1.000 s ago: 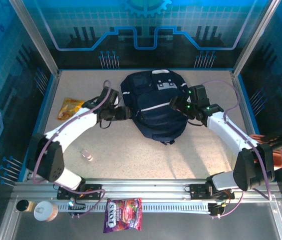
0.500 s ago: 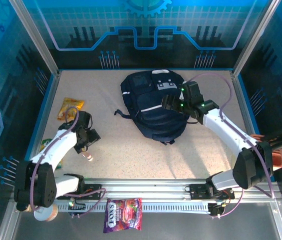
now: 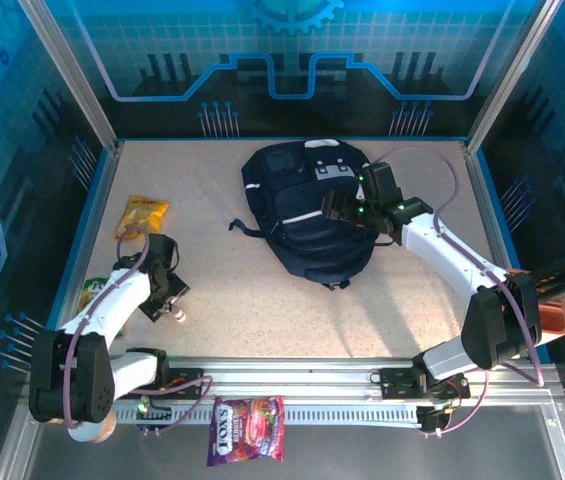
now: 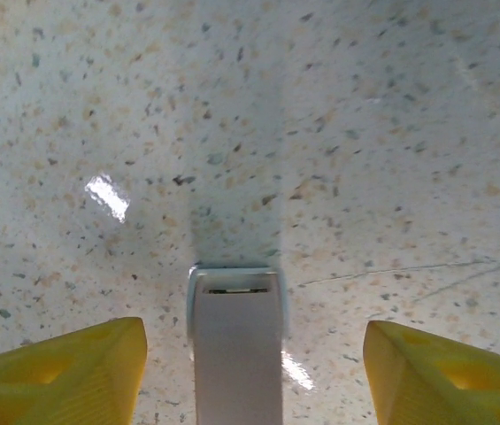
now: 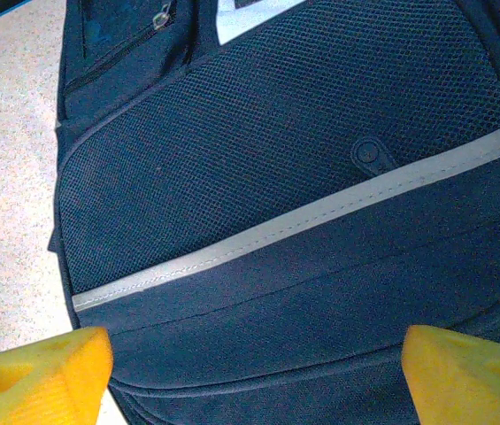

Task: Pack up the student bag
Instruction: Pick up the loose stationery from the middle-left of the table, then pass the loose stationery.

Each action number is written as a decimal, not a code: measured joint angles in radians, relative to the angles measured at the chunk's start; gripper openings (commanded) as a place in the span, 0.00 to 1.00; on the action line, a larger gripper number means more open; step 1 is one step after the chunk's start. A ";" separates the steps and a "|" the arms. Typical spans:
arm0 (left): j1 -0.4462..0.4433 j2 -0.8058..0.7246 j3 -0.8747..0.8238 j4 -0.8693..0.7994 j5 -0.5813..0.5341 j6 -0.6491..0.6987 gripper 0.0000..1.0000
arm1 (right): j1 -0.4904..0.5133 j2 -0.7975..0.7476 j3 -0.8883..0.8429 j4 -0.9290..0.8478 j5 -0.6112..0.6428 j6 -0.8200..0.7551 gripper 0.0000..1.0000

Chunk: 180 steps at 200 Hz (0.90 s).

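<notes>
Left end effector [image 3: 169, 297] drew back over tube [image 4: 236, 350].

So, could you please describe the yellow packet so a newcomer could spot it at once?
Find the student bag, the big navy backpack mid-table, and look left towards the side wall. The yellow packet lies flat there. Its orange-yellow wrapper sets it apart from the purple candy bag on the front rail.

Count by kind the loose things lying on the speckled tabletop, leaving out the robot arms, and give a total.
Backpacks: 1, the student bag
Flat packets: 2, the yellow-orange packet and the green packet
Small pale objects: 1, the small pale object
Total: 4
</notes>
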State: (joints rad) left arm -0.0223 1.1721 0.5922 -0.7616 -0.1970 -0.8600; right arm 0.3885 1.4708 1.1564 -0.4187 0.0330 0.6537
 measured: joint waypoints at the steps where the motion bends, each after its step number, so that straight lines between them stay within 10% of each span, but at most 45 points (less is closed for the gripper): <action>1: 0.000 0.000 -0.001 0.000 0.000 0.001 0.61 | 0.000 0.000 0.000 0.000 0.000 0.000 0.85; 71: 0.001 0.024 -0.023 0.037 0.037 -0.023 0.26 | 0.002 0.009 0.002 0.001 -0.017 0.011 0.85; 180: -0.167 0.100 0.226 0.359 0.396 -0.030 0.24 | 0.035 0.008 -0.176 0.367 -0.355 0.113 0.84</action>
State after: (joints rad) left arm -0.1890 1.2720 0.8181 -0.4023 0.1986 -0.8898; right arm 0.4240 1.4788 0.9806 -0.0521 -0.3218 0.7662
